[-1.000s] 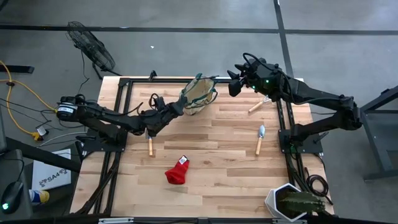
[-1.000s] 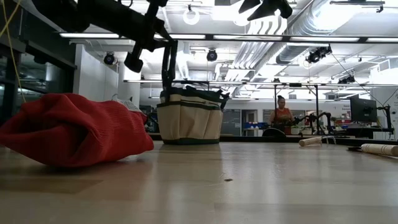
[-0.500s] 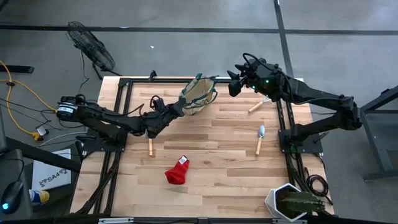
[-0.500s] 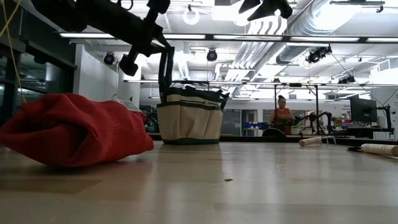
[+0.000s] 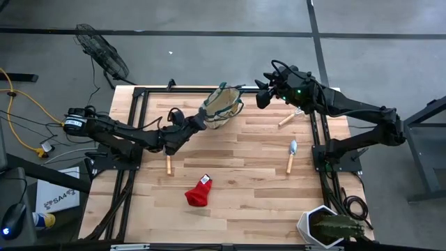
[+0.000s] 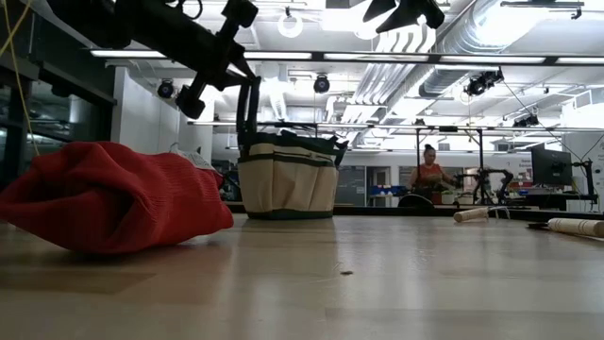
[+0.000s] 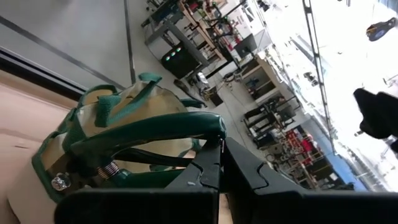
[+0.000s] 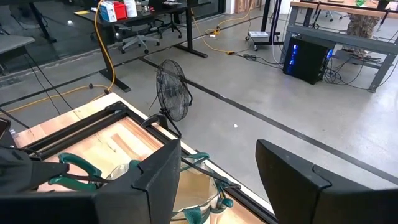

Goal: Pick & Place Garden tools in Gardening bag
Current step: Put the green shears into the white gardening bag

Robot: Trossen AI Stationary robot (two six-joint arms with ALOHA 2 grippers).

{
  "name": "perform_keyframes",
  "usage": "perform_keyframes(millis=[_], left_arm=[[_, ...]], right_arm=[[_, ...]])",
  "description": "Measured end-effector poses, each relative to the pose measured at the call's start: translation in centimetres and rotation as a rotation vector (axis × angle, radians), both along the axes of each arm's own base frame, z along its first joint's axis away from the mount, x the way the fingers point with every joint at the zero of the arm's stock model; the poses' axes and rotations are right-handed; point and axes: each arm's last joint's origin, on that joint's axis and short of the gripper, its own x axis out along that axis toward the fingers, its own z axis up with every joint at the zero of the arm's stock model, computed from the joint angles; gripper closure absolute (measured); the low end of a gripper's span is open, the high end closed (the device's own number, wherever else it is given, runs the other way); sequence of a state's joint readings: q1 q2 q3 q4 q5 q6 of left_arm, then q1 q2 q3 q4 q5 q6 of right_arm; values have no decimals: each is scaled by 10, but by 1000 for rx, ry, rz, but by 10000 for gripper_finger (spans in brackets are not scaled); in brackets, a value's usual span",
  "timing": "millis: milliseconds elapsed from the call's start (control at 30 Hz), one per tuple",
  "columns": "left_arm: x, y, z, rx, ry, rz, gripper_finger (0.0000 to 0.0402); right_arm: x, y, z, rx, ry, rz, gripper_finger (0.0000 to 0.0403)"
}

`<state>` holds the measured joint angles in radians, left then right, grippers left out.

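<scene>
The tan canvas bag (image 5: 223, 107) with green trim stands upright on its base at the table's far middle; it also shows in the low view (image 6: 288, 175). My left gripper (image 5: 198, 120) is at the bag's left end, shut on teal-handled pruning shears (image 7: 143, 134). The shears point down into the bag's mouth (image 6: 248, 109). My right gripper (image 5: 259, 95) hovers open and empty above the table, just right of the bag. A red fabric piece (image 5: 198, 191) lies near the table's middle front. A trowel (image 5: 291, 155) and a wooden-handled tool (image 5: 286, 119) lie at the right. My left gripper pinches one teal handle of the shears (image 7: 202, 124) between its two fingers, lying across it near its free end. The fingers come slanting from the table's left. The shears hang below the fingers, spring end (image 7: 109, 169) down, their lower end inside the bag's mouth.
Another wooden-handled tool (image 5: 168, 164) lies under my left arm. A spiky green plant in a white pot (image 5: 326, 226) stands at the near right corner. Black frame rails (image 5: 136, 111) run along the table's left, right and far edges.
My left gripper has gone a little toward the table's left edge and tipped, keeping hold of the shears. The shears have shifted left with it at the bag's left end. The bag and my right arm have kept still.
</scene>
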<state>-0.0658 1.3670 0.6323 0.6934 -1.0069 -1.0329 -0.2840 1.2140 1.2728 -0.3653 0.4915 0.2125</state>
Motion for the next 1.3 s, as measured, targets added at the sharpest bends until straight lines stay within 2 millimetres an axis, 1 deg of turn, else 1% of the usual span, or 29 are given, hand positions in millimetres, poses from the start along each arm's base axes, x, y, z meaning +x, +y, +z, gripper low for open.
perform_keyframes(millis=[233, 367, 533, 700, 967, 1133, 1300], left_arm=[[0, 0, 0, 0, -2, 22, 401], [2, 1, -5, -9, 2, 43, 401], [7, 0, -14, -34, -15, 47, 401], [14, 1, -13, -37, -17, 49, 401], [20, 17, -4, -27, -22, 30, 401], [20, 25, -4, -32, -24, 19, 401], [20, 27, -7, -40, 9, 2, 401]], right_arm=[[0, 0, 0, 0, 0, 0, 203], [0, 0, 0, 0, 0, 0, 203], [0, 0, 0, 0, -1, 0, 203], [0, 0, 0, 0, -1, 0, 203], [0, 0, 0, 2, 5, 0, 203], [0, 0, -1, 2, 5, 0, 203], [0, 0, -1, 2, 6, 0, 203]])
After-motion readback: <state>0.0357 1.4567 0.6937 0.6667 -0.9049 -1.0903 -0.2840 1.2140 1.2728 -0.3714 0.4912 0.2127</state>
